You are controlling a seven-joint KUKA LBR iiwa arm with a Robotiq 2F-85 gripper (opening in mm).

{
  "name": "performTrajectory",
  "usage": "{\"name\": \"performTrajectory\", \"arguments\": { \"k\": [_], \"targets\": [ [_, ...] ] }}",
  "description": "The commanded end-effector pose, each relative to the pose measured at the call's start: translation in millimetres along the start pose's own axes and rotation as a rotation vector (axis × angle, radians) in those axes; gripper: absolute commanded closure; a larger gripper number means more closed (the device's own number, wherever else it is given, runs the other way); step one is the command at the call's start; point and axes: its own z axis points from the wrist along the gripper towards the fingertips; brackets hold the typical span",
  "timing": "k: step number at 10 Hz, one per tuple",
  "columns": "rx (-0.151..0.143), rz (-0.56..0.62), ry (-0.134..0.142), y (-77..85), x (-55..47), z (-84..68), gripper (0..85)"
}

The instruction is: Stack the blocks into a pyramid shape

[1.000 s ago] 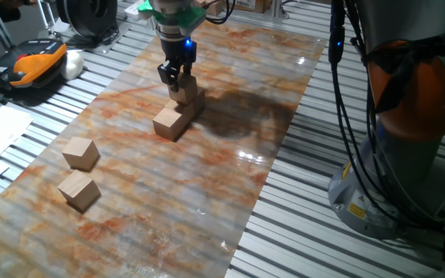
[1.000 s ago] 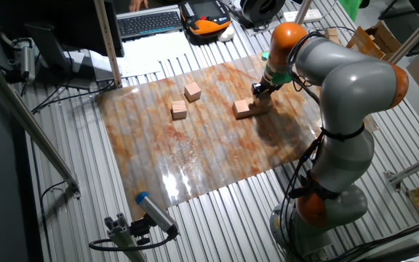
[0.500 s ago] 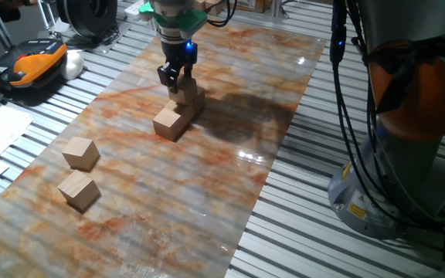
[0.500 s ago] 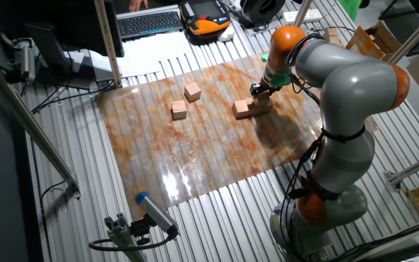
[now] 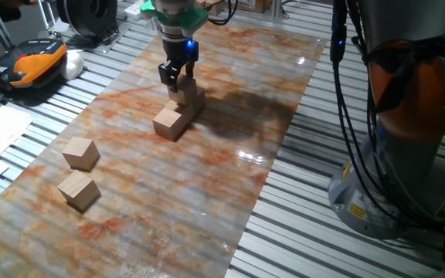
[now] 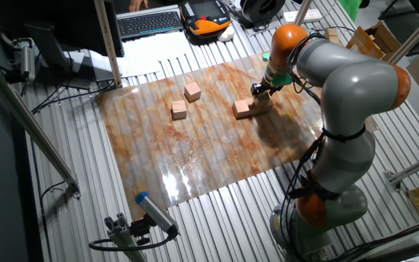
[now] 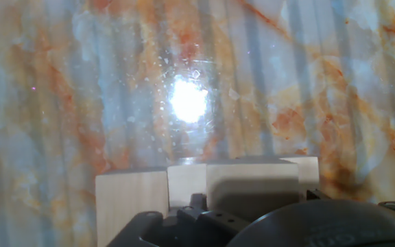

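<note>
Blocks (image 5: 178, 108) sit directly under end effector (image 5: 175, 76), touching.

Claw (image 5: 174, 78) open.

The hand (image 5: 175, 78) stands over the stacked blocks (image 5: 182, 99); two loose blocks (image 5: 79, 171) lie well apart.

glossy marbled orange-grey mat (image 5: 230, 154) on slatted metal table (image 5: 346, 247), keyboard (image 6: 150, 22) + clutter behind
</note>
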Motion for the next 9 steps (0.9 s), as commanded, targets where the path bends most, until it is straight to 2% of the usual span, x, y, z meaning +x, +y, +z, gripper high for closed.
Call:
{"name": "performTrajectory", "arguments": {
  "k": [1, 3, 5, 7, 8, 9],
  "targets": [
    [0.0, 0.004, -0.002, -0.5, 1.9, -2.2, 17.0],
    [-0.016, 0.014, 0.002, -2.6, 4.6, -6.4, 17.0],
    [-0.027, 0.008, 0.006, -11.2, 0.7, -15.3, 17.0],
    [-0.053, -0.006, 0.038, -11.2, -1.2, -17.6, 51.0],
    [-0.072, -0.006, 0.058, -11.1, -1.3, -17.6, 85.0],
    [-0.066, -0.006, 0.068, -11.4, -1.8, -18.5, 85.0]
  ]
}}
